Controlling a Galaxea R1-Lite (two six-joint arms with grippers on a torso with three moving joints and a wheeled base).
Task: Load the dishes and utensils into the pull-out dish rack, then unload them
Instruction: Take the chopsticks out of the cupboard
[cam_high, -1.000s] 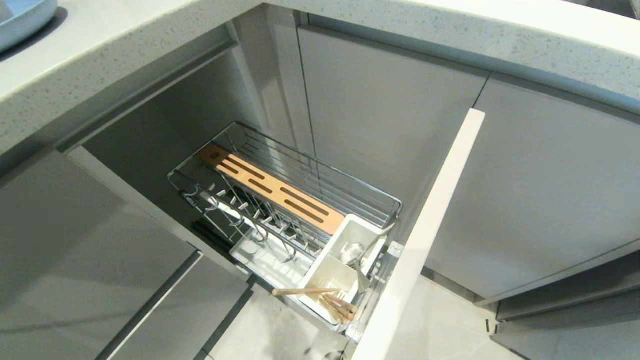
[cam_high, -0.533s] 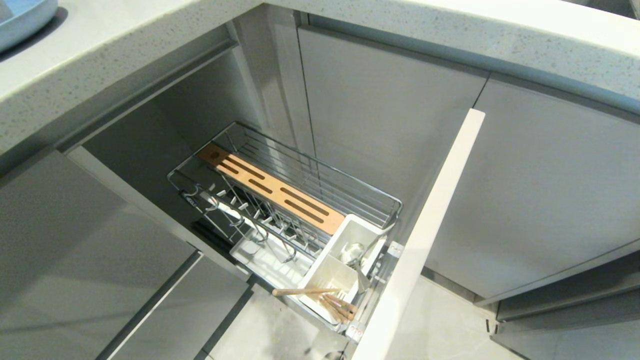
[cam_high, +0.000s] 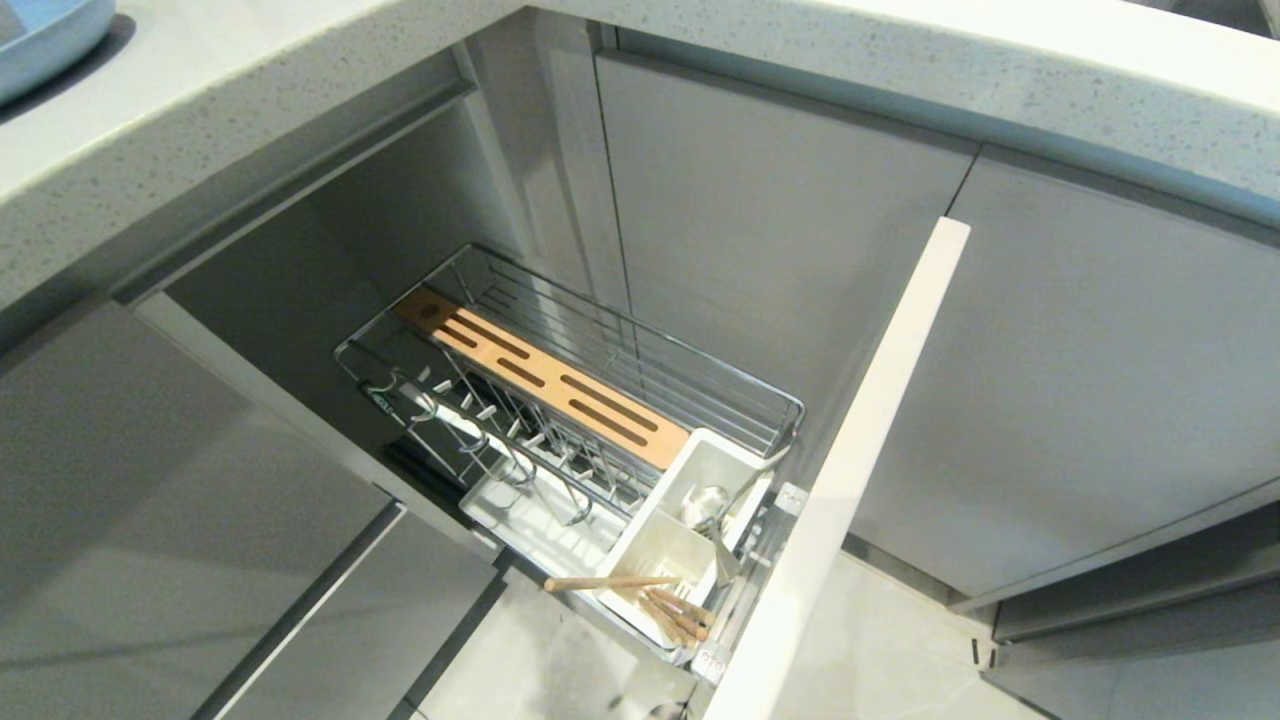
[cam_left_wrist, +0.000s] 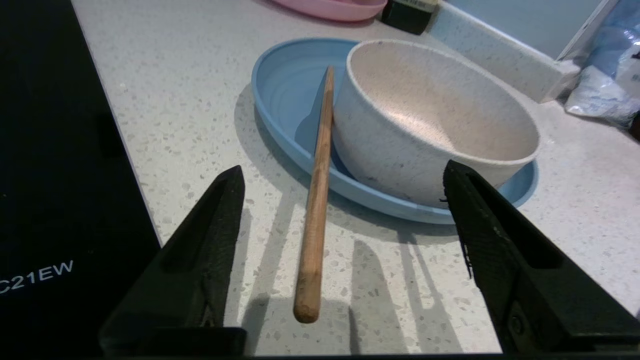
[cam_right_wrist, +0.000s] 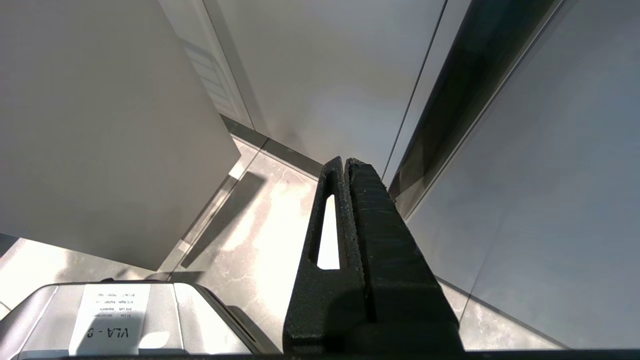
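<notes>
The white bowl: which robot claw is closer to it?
Left. The left claw hangs open just before the white bowl on the counter; the right claw is shut, down by the cabinets.

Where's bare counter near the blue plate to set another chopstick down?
Bare speckled counter lies between the black cooktop and the blue plate. The plate is crowded: the white bowl fills it, and a chopstick leans on its rim.

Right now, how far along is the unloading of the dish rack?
Plate, bowl and one chopstick already sit on the counter; the open left gripper has nothing in it. Still in the rack's caddy: more chopsticks and the spoon. Right gripper is parked shut.
</notes>
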